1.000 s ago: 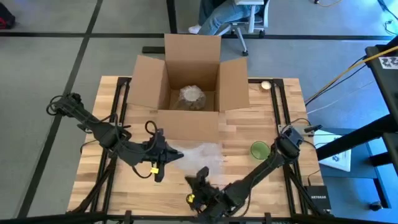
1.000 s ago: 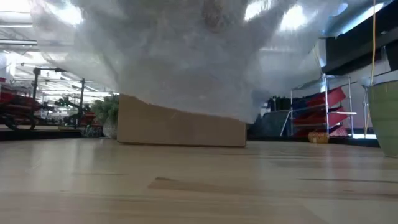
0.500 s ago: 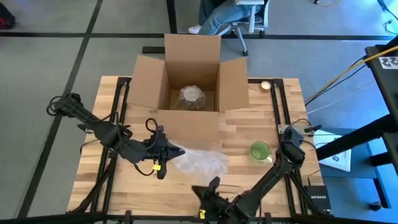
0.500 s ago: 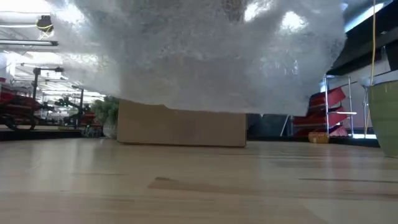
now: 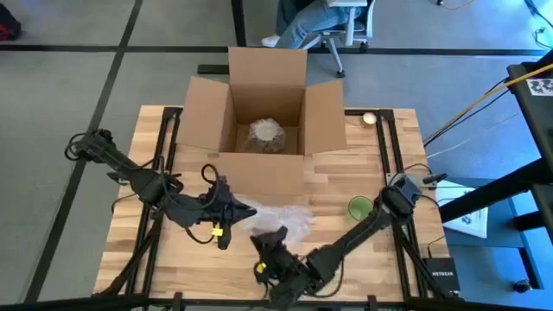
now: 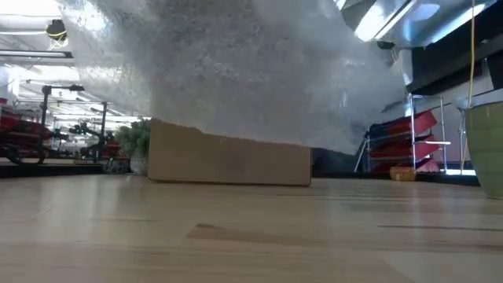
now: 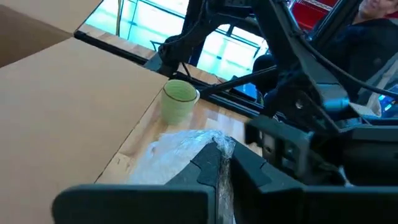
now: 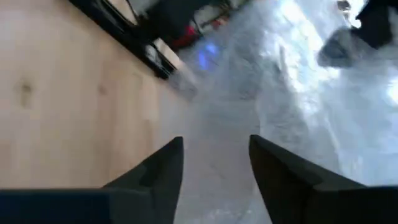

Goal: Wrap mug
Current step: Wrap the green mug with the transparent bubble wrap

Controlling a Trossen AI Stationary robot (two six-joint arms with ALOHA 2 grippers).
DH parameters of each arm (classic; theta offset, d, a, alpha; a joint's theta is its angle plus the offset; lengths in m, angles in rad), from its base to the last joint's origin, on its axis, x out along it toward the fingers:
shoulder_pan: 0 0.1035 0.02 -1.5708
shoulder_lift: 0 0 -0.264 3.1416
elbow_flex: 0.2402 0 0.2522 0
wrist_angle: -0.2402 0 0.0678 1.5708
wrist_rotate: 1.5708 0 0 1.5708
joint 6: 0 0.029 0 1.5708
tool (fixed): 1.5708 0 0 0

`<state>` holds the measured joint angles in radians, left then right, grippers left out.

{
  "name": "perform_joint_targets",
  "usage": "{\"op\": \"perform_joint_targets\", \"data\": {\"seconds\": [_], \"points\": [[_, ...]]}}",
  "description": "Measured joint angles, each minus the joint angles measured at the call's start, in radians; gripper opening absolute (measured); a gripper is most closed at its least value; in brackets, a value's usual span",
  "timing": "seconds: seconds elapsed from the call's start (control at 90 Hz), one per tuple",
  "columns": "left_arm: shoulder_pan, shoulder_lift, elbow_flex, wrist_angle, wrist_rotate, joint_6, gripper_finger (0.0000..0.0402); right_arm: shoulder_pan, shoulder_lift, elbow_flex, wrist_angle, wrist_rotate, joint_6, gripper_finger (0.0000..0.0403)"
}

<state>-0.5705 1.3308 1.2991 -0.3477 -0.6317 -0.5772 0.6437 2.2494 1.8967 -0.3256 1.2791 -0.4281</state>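
- Since half a sec ago, right pincer (image 5: 275,238) has swung back in from the near edge of the pale wooden plank surface (image 5: 173,259) to the near edge of the clear crinkly bubble-wrap sheet (image 5: 278,218); 0.5 s ago it sat lower, close to the edge, clear of the sheet.
- Sheet has changed shape too: was spread wider toward the right, now bunched more compactly betw. the two pincers.
- Left pincer (image 5: 244,210) barely moved; at the sheet's left edge, fingers together, clamped on the wrap. Left wrist view shows plastic pinched at the dark fingertips (image 7: 217,148).
- Right pincer: fingers (image 8: 163,167) apart, wrap lying betw. and beyond them in right wrist view; can't tell if they touch it.
- Small round green mug (image 5: 360,207) w/ pale cream handle: upright on the surface, right of the sheet, apart from it, just beside the right arm's upper link. Not wrapped. Same spot as before.
- Left wrist view: mug (image 7: 179,102) stands past the sheet, near the cardboard wall.
- Low view: wrap (image 6: 236,71) hangs across most of the upper pic, lifted off the surface; mug's side (image 6: 486,149) shows at far right.
- Big brown cardboard box (image 5: 266,112) open at the far side of the surface, flaps out, w/ a bubble-wrapped bundle (image 5: 268,134) inside.
- Person's legs (image 5: 298,26) by a chair beyond the surface.
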Motion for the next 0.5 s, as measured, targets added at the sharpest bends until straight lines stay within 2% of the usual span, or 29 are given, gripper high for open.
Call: {"op": "perform_joint_targets", "data": {"seconds": [0.222,0.356,0.5], "points": [[0.000,0.000,0.000,0.001,0.000,0.013,0.0000,-0.002,0.000,0.000,0.017,0.284,-0.220,0.0188],[0.000,0.000,0.000,0.001,0.000,0.027,0.0000,-0.003,-0.004,0.000,0.027,0.292,-0.249,0.0188],[0.000,0.000,0.000,0.002,0.000,0.016,0.0000,-0.018,-0.005,0.000,0.022,0.254,-0.184,0.0188]]}}
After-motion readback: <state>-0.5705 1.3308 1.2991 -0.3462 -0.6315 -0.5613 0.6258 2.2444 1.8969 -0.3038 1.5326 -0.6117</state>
